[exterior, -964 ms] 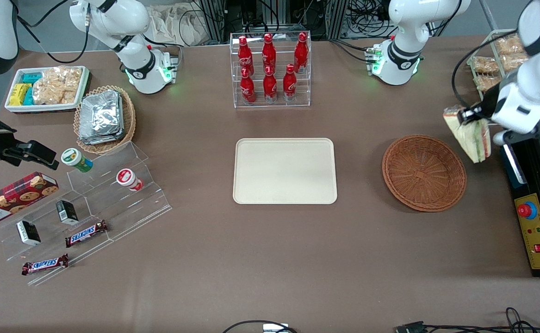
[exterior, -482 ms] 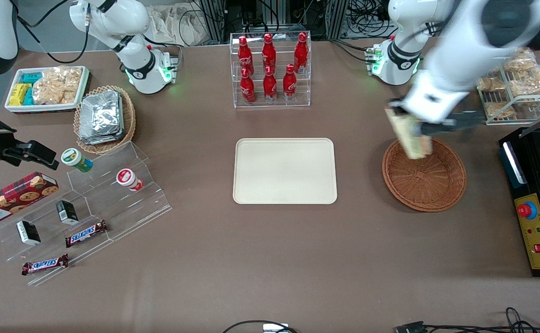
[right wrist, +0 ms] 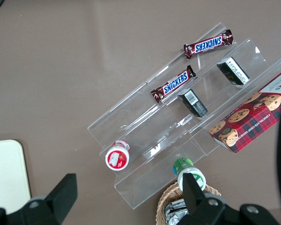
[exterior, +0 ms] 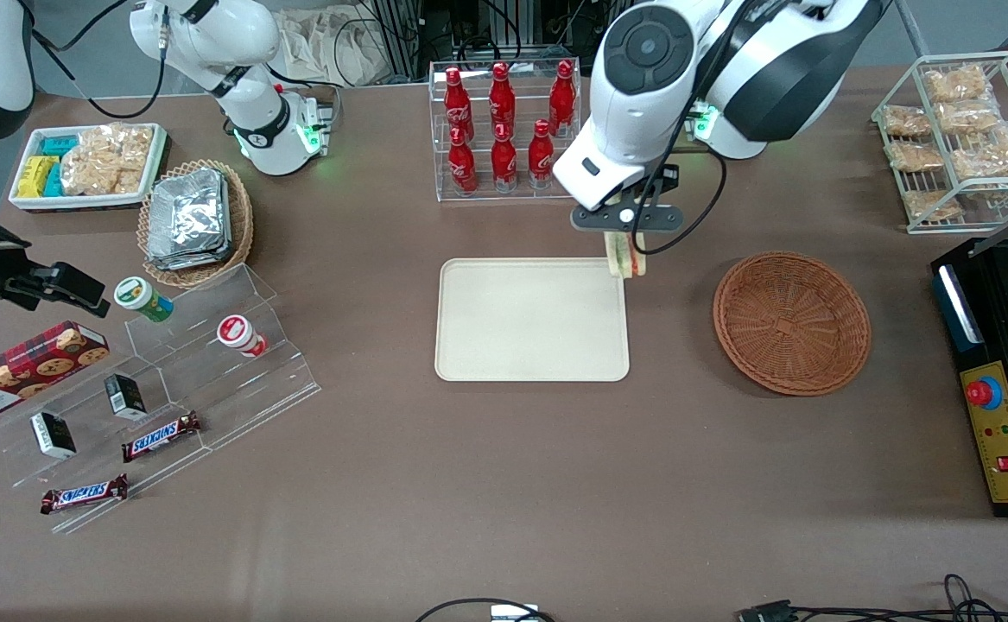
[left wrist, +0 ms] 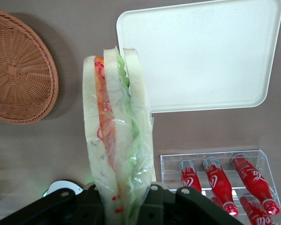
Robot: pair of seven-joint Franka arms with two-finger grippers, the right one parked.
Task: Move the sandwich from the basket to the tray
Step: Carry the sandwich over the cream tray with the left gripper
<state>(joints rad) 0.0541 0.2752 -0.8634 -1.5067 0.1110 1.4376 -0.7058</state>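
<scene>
The brown table [exterior: 504, 484] carries the whole scene, and near its middle lies the cream tray [exterior: 531, 320], flat and bare, with the reddish-brown basket [exterior: 791, 322] standing apart from it toward the working arm's end, nothing in it. A clear rack of red bottles [exterior: 504, 130] stands farther from the front camera than the tray. The left arm reaches over the gap between rack and tray, and its gripper [exterior: 627, 231] hangs above the tray's corner nearest the basket and the rack, its fingers pinching the sandwich [exterior: 625, 257] by one end so that the wedge hangs down on edge. The wrist view shows the sandwich [left wrist: 116, 140] upright in its clear wrap, bread slices and orange and green filling edge-on, with the tray [left wrist: 201, 56] below and the basket [left wrist: 18, 75] off to one side. The step in hand appears to be carrying the sandwich over the tray for release. To do it well, the arm should likely move further in over the tray's bare middle, since the wedge now hangs right at the rim, then lower until the sandwich nearly meets the surface before the fingers part, so it tips inside the rim and not onto the table.
</scene>
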